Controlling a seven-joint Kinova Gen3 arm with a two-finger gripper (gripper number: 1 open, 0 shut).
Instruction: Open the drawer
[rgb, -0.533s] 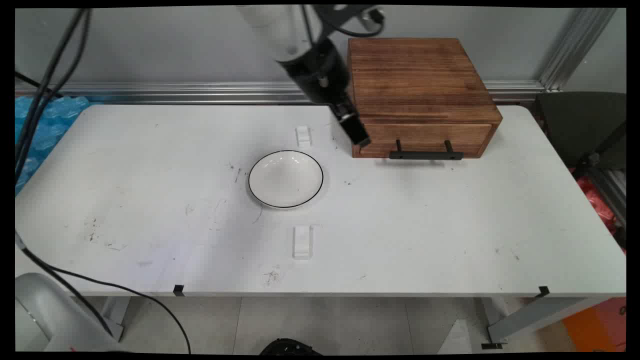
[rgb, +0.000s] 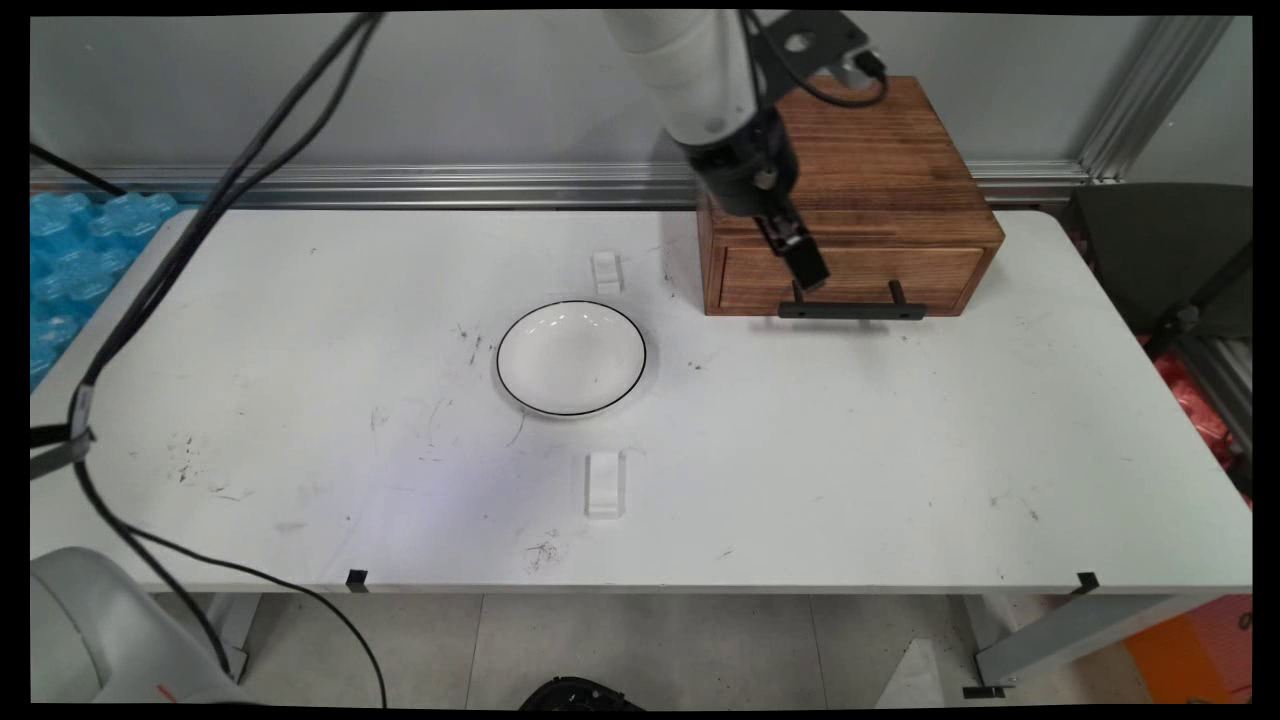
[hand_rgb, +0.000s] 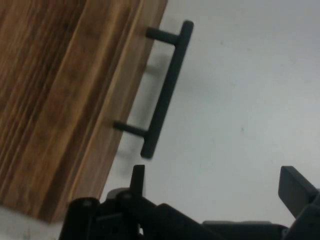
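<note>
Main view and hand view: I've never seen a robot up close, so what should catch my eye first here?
First, the dark wooden drawer box at the table's far right, with the black gripper hanging open just above the left end of its black bar handle. The hand view shows that handle close, standing off the drawer front. Next, a white bowl with a thin black rim sits alone mid-table, between two small white blocks.

Drawer box (rgb: 845, 190) at table (rgb: 900, 450) back right; bowl (rgb: 571, 357) centre, left of box.
</note>
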